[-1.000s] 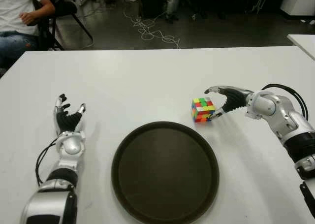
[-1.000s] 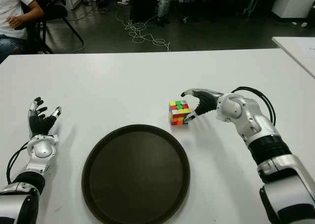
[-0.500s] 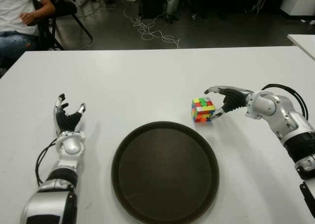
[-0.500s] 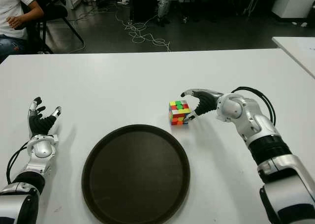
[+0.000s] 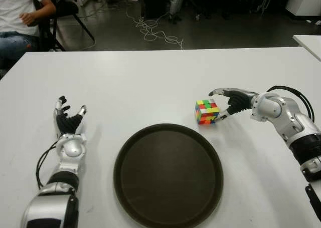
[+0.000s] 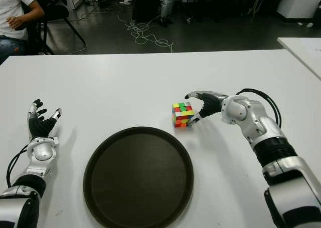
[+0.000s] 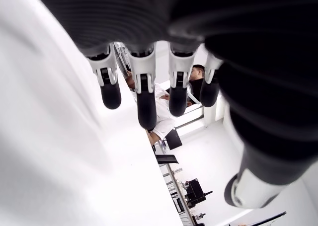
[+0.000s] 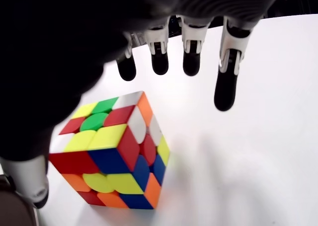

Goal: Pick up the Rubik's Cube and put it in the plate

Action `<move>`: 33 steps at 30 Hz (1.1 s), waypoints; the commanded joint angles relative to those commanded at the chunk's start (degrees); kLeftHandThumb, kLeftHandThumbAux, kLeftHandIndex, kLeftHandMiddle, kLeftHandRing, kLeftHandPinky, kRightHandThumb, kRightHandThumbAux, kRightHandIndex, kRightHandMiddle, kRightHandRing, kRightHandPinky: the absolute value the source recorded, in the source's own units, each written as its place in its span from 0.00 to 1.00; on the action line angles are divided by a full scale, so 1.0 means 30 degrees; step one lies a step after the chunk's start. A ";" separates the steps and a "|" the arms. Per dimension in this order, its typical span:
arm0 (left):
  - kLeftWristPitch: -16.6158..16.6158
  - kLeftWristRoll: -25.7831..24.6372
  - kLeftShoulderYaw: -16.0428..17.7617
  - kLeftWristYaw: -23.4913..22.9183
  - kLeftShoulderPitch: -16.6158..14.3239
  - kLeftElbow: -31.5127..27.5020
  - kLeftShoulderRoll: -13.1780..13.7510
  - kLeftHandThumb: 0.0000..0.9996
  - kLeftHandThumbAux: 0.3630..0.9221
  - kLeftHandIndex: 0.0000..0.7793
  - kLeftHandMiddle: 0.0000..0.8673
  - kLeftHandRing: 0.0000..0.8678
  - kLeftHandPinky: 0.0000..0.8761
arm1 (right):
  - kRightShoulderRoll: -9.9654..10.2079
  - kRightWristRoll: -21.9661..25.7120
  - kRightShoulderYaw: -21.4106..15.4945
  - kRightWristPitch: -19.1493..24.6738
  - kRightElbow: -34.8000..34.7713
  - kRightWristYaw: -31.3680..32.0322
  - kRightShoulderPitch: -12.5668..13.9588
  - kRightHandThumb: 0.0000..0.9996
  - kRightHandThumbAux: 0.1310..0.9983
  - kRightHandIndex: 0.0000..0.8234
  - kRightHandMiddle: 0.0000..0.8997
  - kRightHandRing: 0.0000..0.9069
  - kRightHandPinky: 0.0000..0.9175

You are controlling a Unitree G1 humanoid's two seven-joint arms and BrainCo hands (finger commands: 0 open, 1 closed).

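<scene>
Your right hand (image 5: 226,103) is reaching around the Rubik's Cube (image 5: 206,111), fingers spread and arching over it, thumb now edging against its near side, so a grasp is forming. The glossy, hard-edged cube is sitting on the smooth white table (image 5: 150,77), just beyond the round dark plate (image 5: 168,174). Your left hand (image 5: 67,124) is idling open, well left of the plate.

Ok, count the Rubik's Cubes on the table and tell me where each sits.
1. The Rubik's Cube sits on the white table just beyond the plate's far right rim, beside the right hand's open fingers.
</scene>
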 joint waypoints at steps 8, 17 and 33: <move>-0.0112 -0.0003 0.0001 -0.0030 0.0010 0.0068 0.0008 0.43 0.63 0.13 0.17 0.19 0.21 | 0.0140 0.0147 0.0017 -0.0301 0.0123 0.0036 -0.0178 0.00 0.48 0.00 0.00 0.13 0.35; -0.0165 -0.0162 0.0076 -0.0290 0.0032 -0.0007 -0.0058 0.41 0.64 0.11 0.16 0.17 0.21 | 0.0266 -0.0017 0.0121 -0.0764 0.0411 -0.0177 -0.0376 0.00 0.44 0.00 0.00 0.05 0.27; -0.0313 -0.0065 0.0022 -0.0165 0.0056 0.0060 -0.0017 0.44 0.65 0.13 0.17 0.18 0.19 | 0.0618 0.0097 0.0114 -0.1170 0.0933 -0.0536 -0.0587 0.00 0.44 0.00 0.00 0.01 0.15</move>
